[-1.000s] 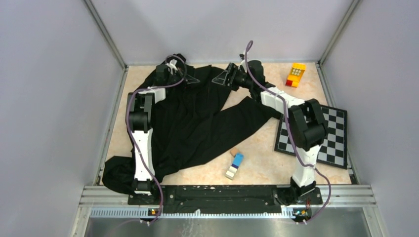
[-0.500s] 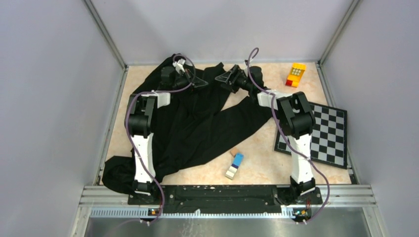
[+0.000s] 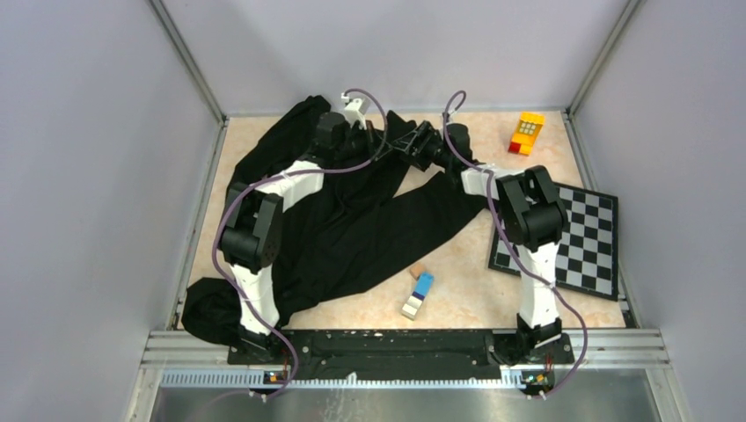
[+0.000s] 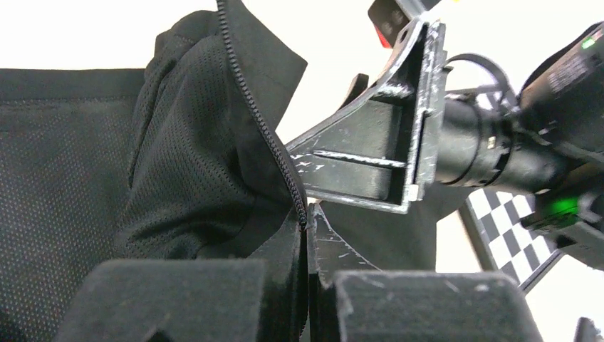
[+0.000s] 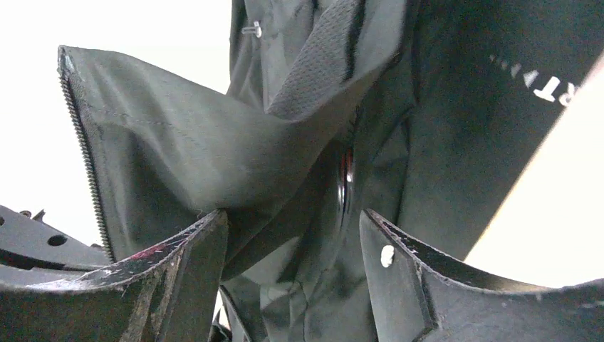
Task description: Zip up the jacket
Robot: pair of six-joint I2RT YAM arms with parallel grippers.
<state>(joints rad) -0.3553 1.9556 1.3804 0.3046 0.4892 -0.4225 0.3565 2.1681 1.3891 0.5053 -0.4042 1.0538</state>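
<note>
At far edge, left hand grasping jacket, right hand open; fingertips hidden by fabric

I can make out pale letters on the jacket, roughly "RT" after small marks; the rest stays unreadable.

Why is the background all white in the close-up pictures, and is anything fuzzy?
In the left wrist view, the bright table burns out to white behind the dark jacket, while the zipper teeth stay sharp; the left gripper at the bottom is soft. In the right wrist view, the same white glare surrounds the fabric, and the right gripper looks slightly blurred. The top external view is evenly lit.
</note>
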